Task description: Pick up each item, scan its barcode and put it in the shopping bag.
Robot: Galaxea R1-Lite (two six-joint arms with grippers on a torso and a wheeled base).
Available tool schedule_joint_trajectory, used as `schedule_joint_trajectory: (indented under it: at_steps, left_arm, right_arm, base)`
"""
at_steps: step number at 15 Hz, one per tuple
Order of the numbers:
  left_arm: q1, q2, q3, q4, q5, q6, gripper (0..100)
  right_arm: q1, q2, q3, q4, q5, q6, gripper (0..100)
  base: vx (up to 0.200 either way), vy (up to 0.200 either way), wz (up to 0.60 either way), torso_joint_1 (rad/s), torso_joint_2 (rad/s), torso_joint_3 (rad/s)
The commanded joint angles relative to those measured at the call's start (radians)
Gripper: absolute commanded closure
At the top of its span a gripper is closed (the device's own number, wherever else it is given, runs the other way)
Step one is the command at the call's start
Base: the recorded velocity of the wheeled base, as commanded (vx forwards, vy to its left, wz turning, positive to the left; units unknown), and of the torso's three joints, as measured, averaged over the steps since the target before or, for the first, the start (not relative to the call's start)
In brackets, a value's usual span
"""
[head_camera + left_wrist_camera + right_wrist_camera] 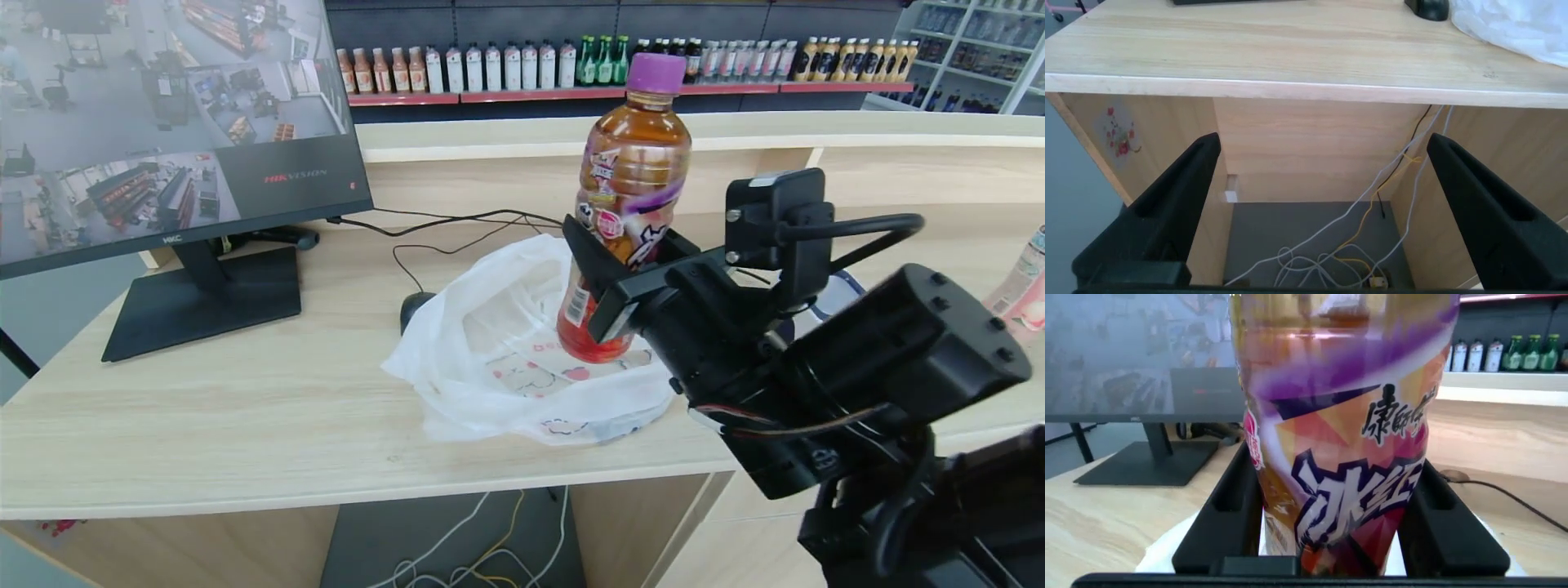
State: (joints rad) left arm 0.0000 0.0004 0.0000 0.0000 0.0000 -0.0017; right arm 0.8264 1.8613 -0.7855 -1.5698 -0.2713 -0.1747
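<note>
Head view: right gripper (pixel 630 263) holds tea bottle (pixel 635 163) tight, up over white shopping bag (pixel 490 359) on table (pixel 204 408). Left gripper (pixel 1323 163) wide open, nr table edge

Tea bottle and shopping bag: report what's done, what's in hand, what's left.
Done: nothing visibly bagged. In hand: the right claw is shut on the purple-capped tea bottle, held over the shopping bag; whether it was scanned cannot be told. Left: lower it in, then handle the pinkish bottle at the right edge of the counter. The left claw is open, empty.
</note>
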Motion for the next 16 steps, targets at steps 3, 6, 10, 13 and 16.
schedule_joint_trajectory:
  at_steps: [3, 6, 10, 13, 16]
  left_arm:
    - [0.000, 0.000, 0.000, 0.000, 0.000, 0.000, 0]
    - [0.000, 0.000, 0.000, 0.000, 0.000, 0.000, 0]
    - [0.000, 0.000, 0.000, 0.000, 0.000, -0.001, 0]
    - [0.000, 0.000, 0.000, 0.000, 0.000, 0.000, 0]
    - [0.000, 0.000, 0.000, 0.000, 0.000, 0.000, 0]
  right_arm:
    - [0.002, 0.199, -0.187, -0.001, 0.001, 0.000, 100]
    - [-0.009, 0.226, -0.268, 0.057, 0.004, 0.012, 100]
    - [-0.024, 0.322, -0.383, 0.085, 0.004, 0.017, 100]
    - [-0.056, 0.357, -0.419, 0.108, 0.034, 0.017, 100]
    - [-0.095, 0.395, -0.459, 0.136, 0.046, 0.015, 100]
  base:
    - [0.000, 0.000, 0.00, 0.000, 0.00, 0.000]
    - [0.000, 0.000, 0.00, 0.000, 0.00, 0.000]
    - [0.000, 0.000, 0.00, 0.000, 0.00, 0.000]
    - [0.000, 0.000, 0.00, 0.000, 0.00, 0.000]
    - [0.000, 0.000, 0.00, 0.000, 0.00, 0.000]
